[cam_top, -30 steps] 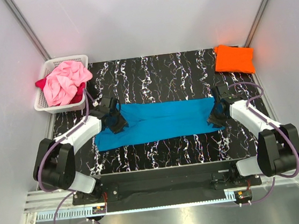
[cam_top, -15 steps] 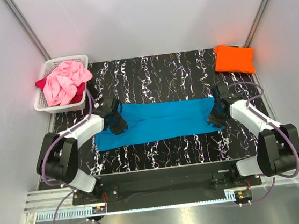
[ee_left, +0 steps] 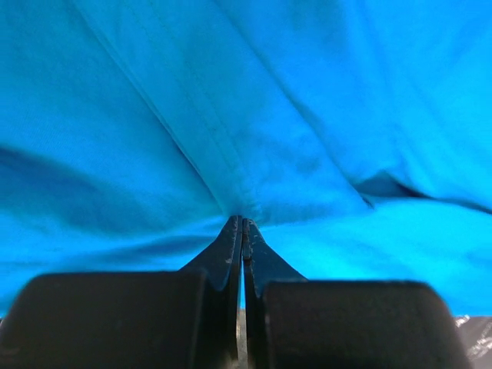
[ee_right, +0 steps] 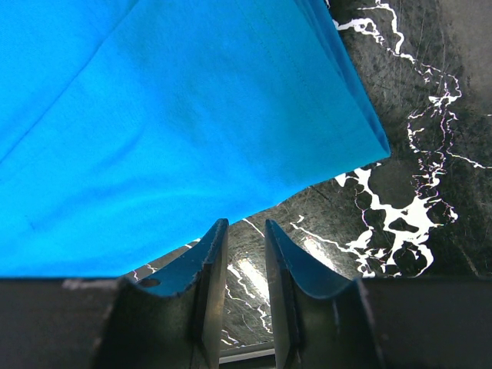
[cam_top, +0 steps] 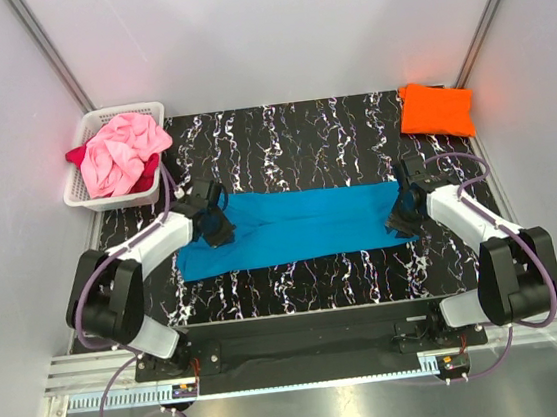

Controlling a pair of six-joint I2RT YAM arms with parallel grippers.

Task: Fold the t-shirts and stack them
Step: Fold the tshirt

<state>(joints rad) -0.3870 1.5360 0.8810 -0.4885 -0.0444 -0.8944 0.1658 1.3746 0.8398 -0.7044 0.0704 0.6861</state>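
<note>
Left gripper [ee_left: 242, 220] has nudged in over the cloth and snapped shut; right arm hasn't budged. Left jaws are now pinched together on a pucker at the left end of the turquoise t-shirt [cam_top: 300, 224], which lies as a long band across the near middle of the table [cam_top: 291, 137].

Right gripper [ee_right: 246, 224] is down at the shirt's right end with jaws a little apart, bare table between them and the cloth edge just past the tips, so it grips nothing.

Step looks like adjusting the shirt's left end. Next, the left side needs to open and let go of the cloth.

Count:
- Four shirts: turquoise; orange t-shirt [cam_top: 435, 110], folded at the far right corner; pink t-shirt [cam_top: 121, 154] and dark red t-shirt [cam_top: 76, 154], heaped in the basket.
- One basket [cam_top: 136, 109].
</note>
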